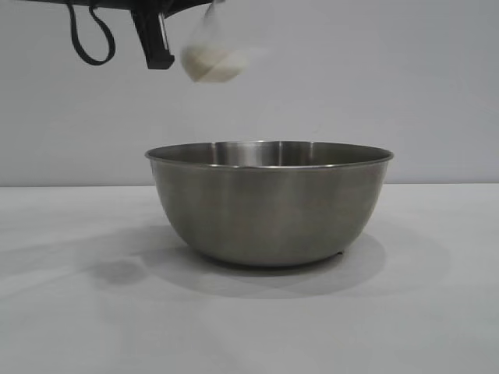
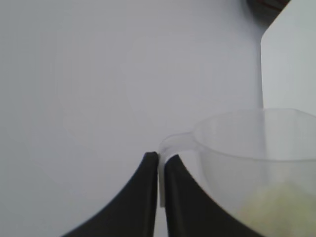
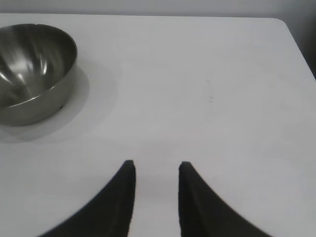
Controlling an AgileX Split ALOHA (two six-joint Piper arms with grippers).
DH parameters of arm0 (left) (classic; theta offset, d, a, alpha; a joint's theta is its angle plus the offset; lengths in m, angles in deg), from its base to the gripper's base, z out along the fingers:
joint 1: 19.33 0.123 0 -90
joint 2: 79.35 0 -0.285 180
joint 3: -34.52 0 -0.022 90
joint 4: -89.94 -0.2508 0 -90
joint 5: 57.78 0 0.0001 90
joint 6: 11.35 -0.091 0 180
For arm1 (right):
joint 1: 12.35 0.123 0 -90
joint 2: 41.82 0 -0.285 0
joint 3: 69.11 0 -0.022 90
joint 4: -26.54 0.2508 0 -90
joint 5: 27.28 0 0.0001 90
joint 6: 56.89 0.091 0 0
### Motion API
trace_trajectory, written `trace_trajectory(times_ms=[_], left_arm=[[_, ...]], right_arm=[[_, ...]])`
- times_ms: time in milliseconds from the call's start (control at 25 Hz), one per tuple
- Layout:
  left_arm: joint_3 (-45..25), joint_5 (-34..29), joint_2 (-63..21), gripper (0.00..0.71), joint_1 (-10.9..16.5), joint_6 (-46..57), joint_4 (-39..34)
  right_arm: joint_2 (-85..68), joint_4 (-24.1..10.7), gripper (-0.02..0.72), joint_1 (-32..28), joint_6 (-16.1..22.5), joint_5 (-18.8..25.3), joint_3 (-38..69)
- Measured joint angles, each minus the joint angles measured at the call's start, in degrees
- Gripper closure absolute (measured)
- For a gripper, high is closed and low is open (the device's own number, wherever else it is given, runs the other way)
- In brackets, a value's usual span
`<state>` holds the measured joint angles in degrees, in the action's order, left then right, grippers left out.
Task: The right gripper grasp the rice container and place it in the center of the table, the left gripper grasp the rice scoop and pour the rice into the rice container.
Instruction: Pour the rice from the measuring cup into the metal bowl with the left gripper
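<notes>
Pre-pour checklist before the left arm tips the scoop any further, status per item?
1. Rice container upright on the table: ok.
2. Left gripper shut on the rice scoop handle: ok.
3. Rice in the scoop, none seen in the container's visible part: ok.
4. Scoop above the container in the exterior view, over its left part; true fore-aft alignment: cannot tell.
5. Right gripper open, holding nothing, clear of the container and back over bare table: ok.
6. Nothing else near the container on the table: ok.
</notes>
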<state>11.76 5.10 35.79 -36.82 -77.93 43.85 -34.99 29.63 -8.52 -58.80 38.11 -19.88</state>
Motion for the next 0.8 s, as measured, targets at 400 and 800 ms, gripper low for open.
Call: trace_trajectory(times_ms=[400, 800], left_arm=[[0.0, -2.84, 0.0, 0.71, -0.23, -17.41, -2.43], [0.0, -2.84, 0.0, 0.71, -0.23, -26.03, -6.17]], right_arm=[[0.0, 0.0, 0.488, 0.0, 0.0, 0.0, 0.0], [0.0, 0.0, 0.488, 0.0, 0.0, 0.0, 0.0]])
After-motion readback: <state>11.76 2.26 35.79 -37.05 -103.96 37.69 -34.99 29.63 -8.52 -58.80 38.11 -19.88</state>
